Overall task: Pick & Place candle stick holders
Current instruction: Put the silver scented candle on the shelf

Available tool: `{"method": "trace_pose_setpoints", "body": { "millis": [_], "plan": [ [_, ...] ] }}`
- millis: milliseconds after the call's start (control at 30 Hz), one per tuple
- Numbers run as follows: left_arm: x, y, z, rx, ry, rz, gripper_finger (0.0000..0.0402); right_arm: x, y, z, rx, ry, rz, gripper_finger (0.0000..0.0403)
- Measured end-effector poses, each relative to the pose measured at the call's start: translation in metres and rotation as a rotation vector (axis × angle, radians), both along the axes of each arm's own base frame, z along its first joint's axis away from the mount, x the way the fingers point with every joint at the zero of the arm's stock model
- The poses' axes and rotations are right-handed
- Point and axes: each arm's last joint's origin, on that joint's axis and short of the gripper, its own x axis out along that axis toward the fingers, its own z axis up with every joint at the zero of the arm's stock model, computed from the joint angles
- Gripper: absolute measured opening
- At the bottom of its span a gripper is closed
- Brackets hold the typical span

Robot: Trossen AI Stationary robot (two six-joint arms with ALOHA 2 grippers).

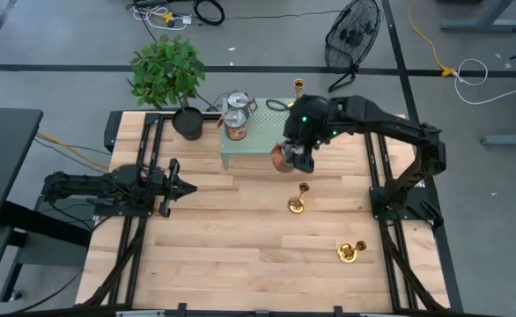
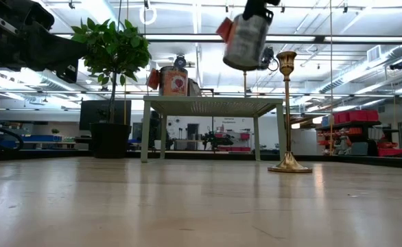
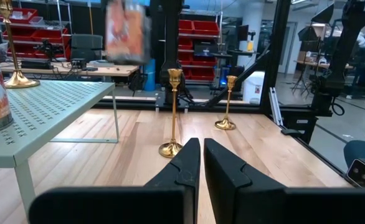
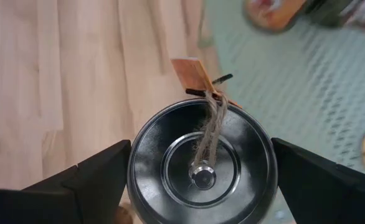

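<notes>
The right pincer (image 1: 286, 159) hangs in the air just off the front corner of a small pale-green perforated stand (image 1: 251, 141), its fingers spread wide around a round silver-lidded tin (image 4: 201, 163) with a twine loop and a copper-coloured tag on its lid. In the low view the tin (image 2: 245, 40) is clear of the wooden surface (image 1: 240, 246), above the height of the stand's top.

Three gold candle stick holders are in sight. One (image 1: 298, 199) stands upright on the surface just in front of the raised tin. A second (image 1: 350, 252) stands on the surface nearer the front right corner, well apart from the first. The third (image 1: 298, 85) stands on the stand's top, at its far right corner.

Two more tins (image 1: 235, 114) sit on the stand's top, beside a potted plant (image 1: 170, 75) at the surface's far left.

The left pincer (image 1: 180, 186) hangs in the air at the left side, its fingers (image 3: 189, 165) pressed narrowly together and holding nothing.
</notes>
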Motion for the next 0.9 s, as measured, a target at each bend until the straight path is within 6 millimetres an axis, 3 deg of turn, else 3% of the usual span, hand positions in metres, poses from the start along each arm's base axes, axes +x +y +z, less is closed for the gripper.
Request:
{"method": "trace_pose_setpoints", "body": {
  "millis": [167,333,467,667,900],
  "plan": [
    [0.000,0.000,0.000,0.000,0.000,0.000,0.0030,0.006,-0.014,0.020,-0.002,0.001,-0.039,0.0362],
    [0.000,0.000,0.000,0.000,0.000,0.000,0.0030,0.022,-0.032,0.025,-0.015,0.033,-0.056,0.0362],
    [0.000,0.000,0.000,0.000,0.000,0.000,0.0030,0.036,-0.047,0.018,-0.064,0.067,-0.067,0.0362],
    [0.000,0.000,0.000,0.000,0.000,0.000,0.0030,0.055,-0.070,-0.010,-0.061,0.141,-0.085,0.0362],
    [0.000,0.000,0.000,0.000,0.001,0.000,0.0030,0.063,-0.089,-0.025,-0.107,0.180,-0.147,0.0362]
  ]
}}
